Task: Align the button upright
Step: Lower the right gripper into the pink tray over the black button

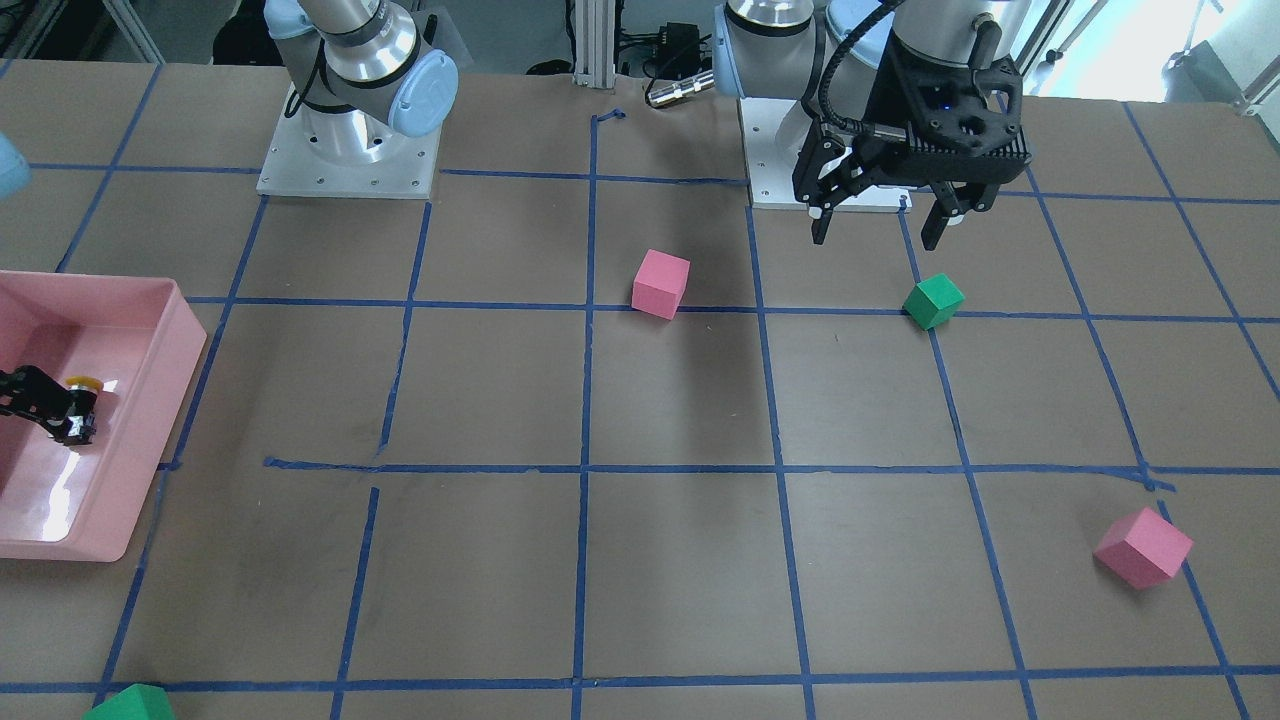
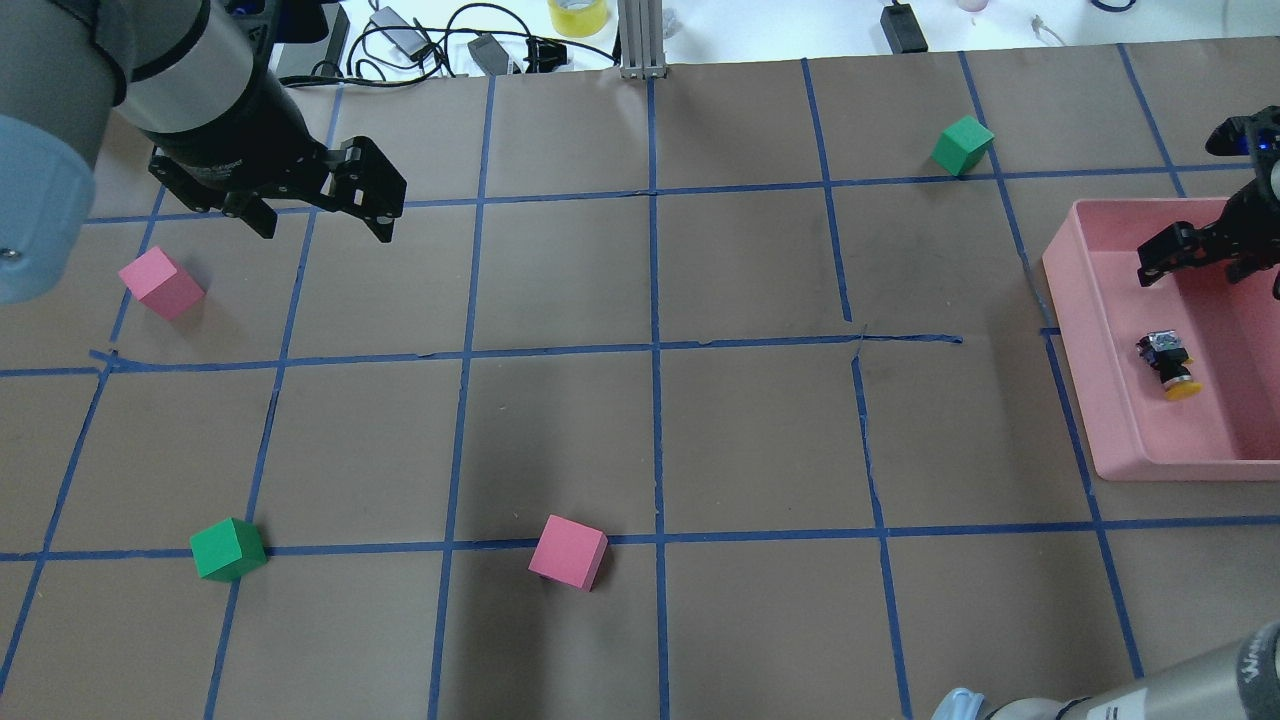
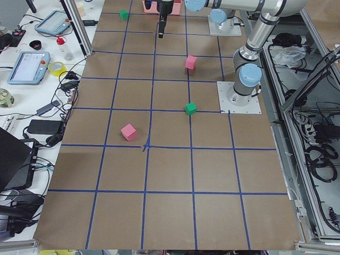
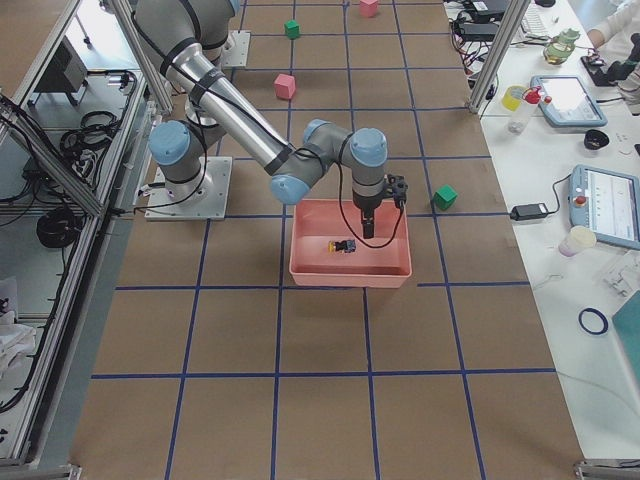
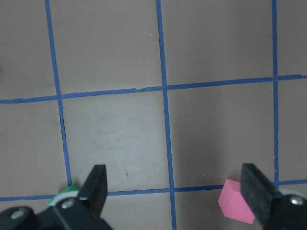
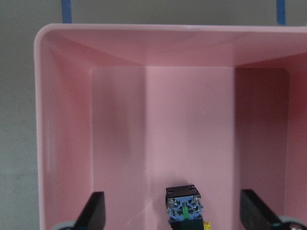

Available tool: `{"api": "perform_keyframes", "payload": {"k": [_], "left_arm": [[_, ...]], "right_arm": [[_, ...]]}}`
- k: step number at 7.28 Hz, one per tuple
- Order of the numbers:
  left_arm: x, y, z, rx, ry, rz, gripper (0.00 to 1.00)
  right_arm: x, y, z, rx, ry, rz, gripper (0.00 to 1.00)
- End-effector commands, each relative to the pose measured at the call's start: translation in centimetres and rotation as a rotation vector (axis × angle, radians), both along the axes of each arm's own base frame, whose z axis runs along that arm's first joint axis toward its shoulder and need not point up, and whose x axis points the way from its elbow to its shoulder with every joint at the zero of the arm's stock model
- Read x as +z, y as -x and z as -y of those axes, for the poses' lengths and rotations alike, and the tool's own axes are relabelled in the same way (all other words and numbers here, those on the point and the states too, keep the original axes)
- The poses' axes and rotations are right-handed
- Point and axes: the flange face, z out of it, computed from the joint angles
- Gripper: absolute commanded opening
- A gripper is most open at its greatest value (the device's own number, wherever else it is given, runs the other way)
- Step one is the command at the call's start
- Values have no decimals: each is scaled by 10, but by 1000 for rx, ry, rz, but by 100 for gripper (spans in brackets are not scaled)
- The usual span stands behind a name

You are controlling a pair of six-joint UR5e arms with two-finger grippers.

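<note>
The button (image 2: 1168,362) lies on its side in the pink tray (image 2: 1090,330), its yellow cap toward the robot and its grey base away. It also shows in the front view (image 1: 80,402) and the right side view (image 4: 345,245). My right gripper (image 2: 1200,250) is open and empty above the tray, just beyond the button. In the right wrist view the button (image 6: 183,207) sits at the bottom edge between the spread fingers (image 6: 95,211). My left gripper (image 2: 320,212) is open and empty, held high over the table's left part (image 1: 880,228).
Two pink cubes (image 2: 160,283) (image 2: 568,552) and two green cubes (image 2: 227,548) (image 2: 963,144) lie on the brown gridded table. The tray's walls (image 6: 62,143) enclose the button. Cables and tape lie past the far edge (image 2: 480,40).
</note>
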Motion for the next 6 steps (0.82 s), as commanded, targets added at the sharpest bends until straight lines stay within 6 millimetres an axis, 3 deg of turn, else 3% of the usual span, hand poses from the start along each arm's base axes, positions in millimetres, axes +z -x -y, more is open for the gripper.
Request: {"api": "perform_keyframes", "payload": {"k": [1, 6], "left_arm": [[0, -1, 0, 1, 1, 1, 100], [0, 0, 0, 0, 1, 1, 100]], "right_arm": [[-8, 0, 2, 22, 1, 15, 99], [-22, 2, 4, 22, -17, 31, 99]]}}
